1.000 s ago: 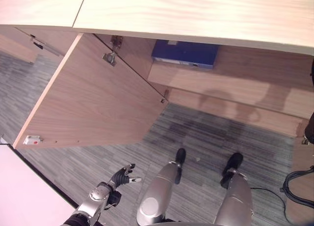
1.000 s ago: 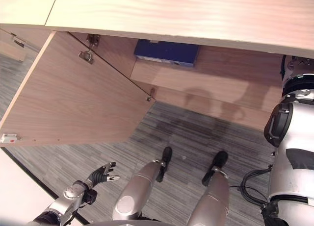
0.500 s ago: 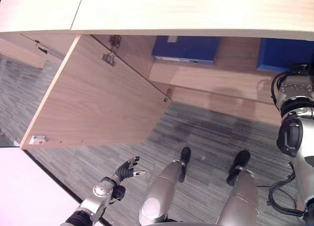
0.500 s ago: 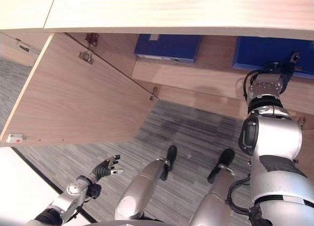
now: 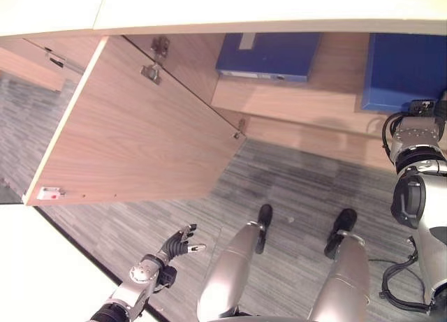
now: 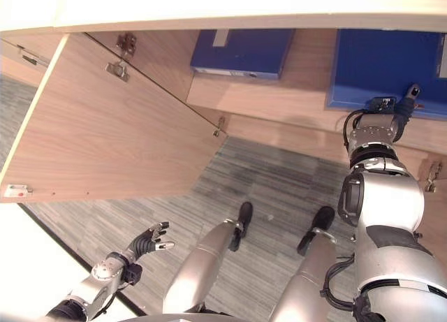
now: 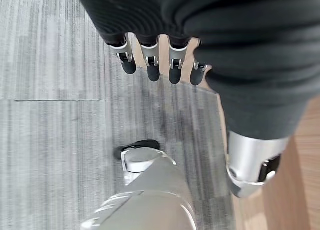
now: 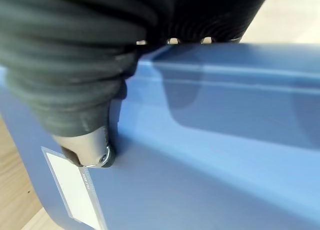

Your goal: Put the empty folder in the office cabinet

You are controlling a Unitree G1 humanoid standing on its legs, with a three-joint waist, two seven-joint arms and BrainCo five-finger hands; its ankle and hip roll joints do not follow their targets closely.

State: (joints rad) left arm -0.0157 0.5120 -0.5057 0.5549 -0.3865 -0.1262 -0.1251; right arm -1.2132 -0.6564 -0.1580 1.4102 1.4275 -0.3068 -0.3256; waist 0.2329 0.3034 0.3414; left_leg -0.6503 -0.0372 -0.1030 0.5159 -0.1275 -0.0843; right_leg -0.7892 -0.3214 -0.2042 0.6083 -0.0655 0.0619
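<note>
Right robot hand point(image 6: 398, 107) gripped blue folder point(image 6: 391, 67), thumb pressed on face near spine label, fingers apparently over top edge. Folder lay on cabinet shelf point(image 6: 293, 98), well apart from second blue folder point(image 6: 241, 53). Left robot hand point(image 5: 178, 243) hung low, fingers relaxed. Risk: folder tipping off shelf edge on release; door point(image 5: 133, 137) open, unobstructed.

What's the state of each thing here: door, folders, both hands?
Cabinet door: swung wide open.
Folder on the shelf: lying flat inside the cabinet, untouched.
Folder at the right hand: at the cabinet opening, gripped.
Right hand: thumb and fingers clamped on that folder.
Left hand: low over the carpet, fingers relaxed, holding nothing.
</note>
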